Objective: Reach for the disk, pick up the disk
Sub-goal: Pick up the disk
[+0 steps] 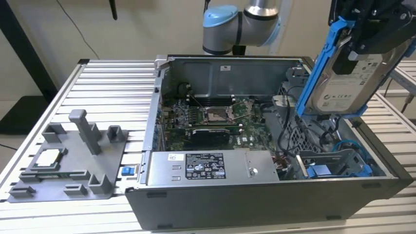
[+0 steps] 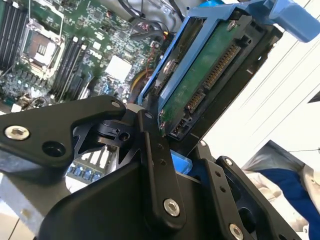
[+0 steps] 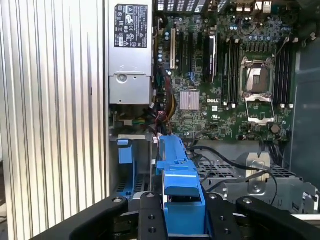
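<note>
The disk (image 1: 339, 80) is clamped in the gripper (image 1: 371, 36) above the open computer case (image 1: 260, 204), the pick-up judged done.

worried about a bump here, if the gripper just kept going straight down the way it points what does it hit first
Likely the drive cage at the case's corner on the exterior view's right. The gripper points down, shut on the disk, which hangs below it, so the disk's lower end would probably meet the cables and blue bracket there first. Depth is unclear.
</note>
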### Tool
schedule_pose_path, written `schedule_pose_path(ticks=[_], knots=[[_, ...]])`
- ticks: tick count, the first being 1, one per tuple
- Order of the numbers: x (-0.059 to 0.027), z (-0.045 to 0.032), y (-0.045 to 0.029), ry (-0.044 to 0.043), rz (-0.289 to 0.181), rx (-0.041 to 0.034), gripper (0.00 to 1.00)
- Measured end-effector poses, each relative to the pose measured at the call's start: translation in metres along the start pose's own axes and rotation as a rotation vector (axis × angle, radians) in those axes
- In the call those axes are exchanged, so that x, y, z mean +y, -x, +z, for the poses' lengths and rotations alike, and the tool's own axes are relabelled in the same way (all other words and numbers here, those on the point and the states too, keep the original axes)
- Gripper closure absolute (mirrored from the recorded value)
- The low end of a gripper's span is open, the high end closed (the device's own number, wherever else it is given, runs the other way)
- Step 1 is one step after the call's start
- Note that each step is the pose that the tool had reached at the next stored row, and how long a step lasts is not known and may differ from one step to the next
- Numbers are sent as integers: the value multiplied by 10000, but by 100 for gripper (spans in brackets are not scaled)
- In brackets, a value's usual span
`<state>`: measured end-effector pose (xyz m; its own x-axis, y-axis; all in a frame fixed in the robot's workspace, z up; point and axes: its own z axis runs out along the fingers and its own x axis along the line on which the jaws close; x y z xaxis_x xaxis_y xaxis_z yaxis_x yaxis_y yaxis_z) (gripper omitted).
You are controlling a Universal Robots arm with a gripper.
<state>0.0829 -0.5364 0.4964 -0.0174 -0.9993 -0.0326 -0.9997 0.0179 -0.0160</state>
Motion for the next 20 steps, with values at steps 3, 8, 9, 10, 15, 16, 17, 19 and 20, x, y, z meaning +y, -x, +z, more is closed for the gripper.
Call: schedule_pose_path(ticks=[3, 8, 9, 10, 15, 16, 17, 19, 20], knots=[[-15, 10, -58, 0, -1, 1, 100], [-38, 24, -151, 0, 0, 8, 100], [-39, 28, -166, 0, 0, 9, 100], [-40, 32, -180, 0, 1, 10, 100], [-42, 68, -225, 0, 0, 11, 100], [-43, 76, -232, 0, -1, 13, 100], [-43, 87, -240, 0, 0, 12, 100], [-45, 106, -257, 0, -1, 14, 100], [-46, 115, -267, 0, -1, 14, 100]])
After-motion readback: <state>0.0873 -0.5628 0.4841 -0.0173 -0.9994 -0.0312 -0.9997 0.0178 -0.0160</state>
